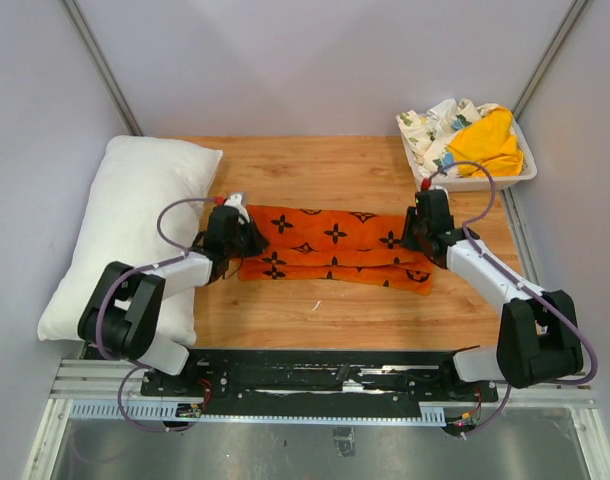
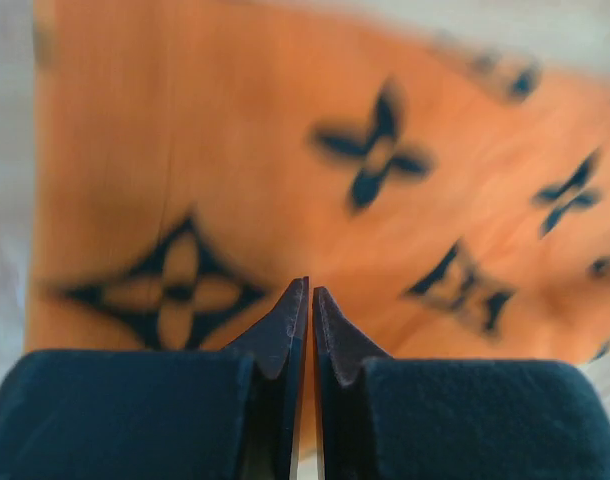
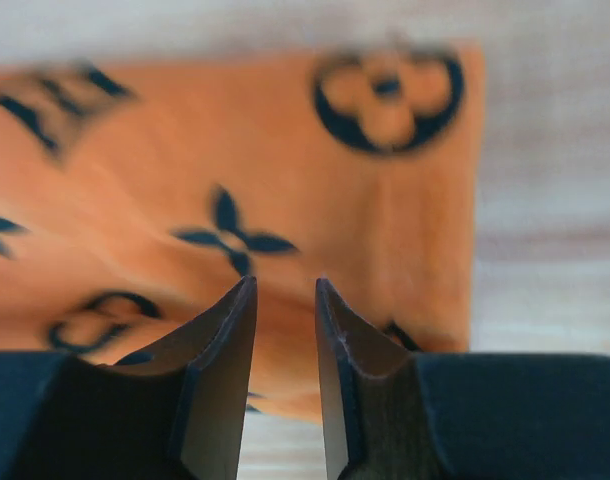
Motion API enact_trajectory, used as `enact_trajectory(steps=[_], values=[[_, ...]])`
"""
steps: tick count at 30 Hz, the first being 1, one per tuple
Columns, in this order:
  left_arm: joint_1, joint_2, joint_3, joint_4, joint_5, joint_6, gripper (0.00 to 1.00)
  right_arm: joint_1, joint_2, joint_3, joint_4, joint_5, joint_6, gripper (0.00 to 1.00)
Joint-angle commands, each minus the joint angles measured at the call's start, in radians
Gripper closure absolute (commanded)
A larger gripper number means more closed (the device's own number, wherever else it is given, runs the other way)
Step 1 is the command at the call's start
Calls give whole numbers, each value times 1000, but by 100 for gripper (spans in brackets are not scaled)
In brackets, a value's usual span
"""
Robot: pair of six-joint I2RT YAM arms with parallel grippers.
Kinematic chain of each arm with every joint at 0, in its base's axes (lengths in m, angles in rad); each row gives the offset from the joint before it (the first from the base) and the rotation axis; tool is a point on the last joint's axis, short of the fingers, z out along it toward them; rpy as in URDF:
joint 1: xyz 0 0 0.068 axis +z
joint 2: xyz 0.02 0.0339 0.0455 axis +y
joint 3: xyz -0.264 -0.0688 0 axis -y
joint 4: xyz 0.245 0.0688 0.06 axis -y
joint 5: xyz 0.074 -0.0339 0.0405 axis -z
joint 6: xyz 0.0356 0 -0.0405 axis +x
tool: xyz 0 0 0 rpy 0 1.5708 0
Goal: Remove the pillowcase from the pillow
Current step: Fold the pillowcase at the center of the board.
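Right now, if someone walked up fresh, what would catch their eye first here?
The bright orange pillowcase with black motifs, lying flat in the middle of the table, the left gripper at its left end and the right gripper at its right end. Next, the plump white pillow along the table's left edge, already bare, and the white basket of cloths in the far right corner.

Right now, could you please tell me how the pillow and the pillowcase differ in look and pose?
The pillow is plain white; the pillowcase is bright orange with black motifs. The pillow is plump and runs along the left edge of the table; the pillowcase lies flat across the middle. Both rest on the wooden table.
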Motion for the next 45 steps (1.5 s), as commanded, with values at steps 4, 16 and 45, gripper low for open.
enact_trajectory(steps=[4,16,45], values=[[-3,-65,-258,156,89,-101,90,-216,-54,-286,60,-167,86,70],[-6,-211,-68,-5,163,-54,83,-214,-265,-191,63,-118,125,73],[-76,-23,83,48,263,-18,72,45,-173,-149,203,-156,138,66]])
